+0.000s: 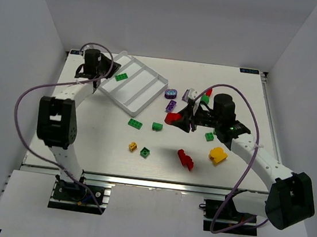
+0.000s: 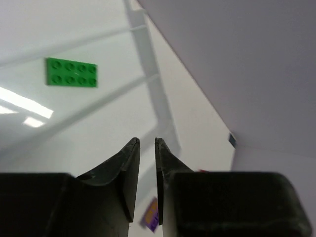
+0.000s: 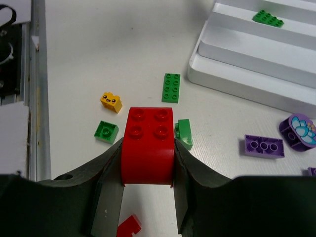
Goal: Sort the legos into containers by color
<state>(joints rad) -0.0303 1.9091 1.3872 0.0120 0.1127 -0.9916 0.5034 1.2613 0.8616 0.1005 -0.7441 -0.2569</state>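
My right gripper (image 1: 182, 119) is shut on a red four-stud brick (image 3: 149, 145) and holds it above the table, right of the white tray (image 1: 144, 91). My left gripper (image 2: 147, 140) hovers over the tray's left end (image 1: 101, 78), jaws almost together and empty. A flat green brick (image 1: 121, 77) lies in one tray compartment and also shows in the left wrist view (image 2: 71, 72). Loose on the table are green bricks (image 1: 135, 124) (image 1: 157, 126) (image 1: 145, 152) (image 1: 209, 137), a small yellow one (image 1: 133, 146), a larger yellow one (image 1: 218, 155), a red one (image 1: 186, 159), a round purple one (image 1: 171, 93) and a purple plate (image 1: 171, 105).
White walls enclose the table on the left, back and right. More small bricks, green and red, lie behind my right gripper (image 1: 206, 95). The right arm's purple cable (image 1: 251, 115) loops above the table's right side.
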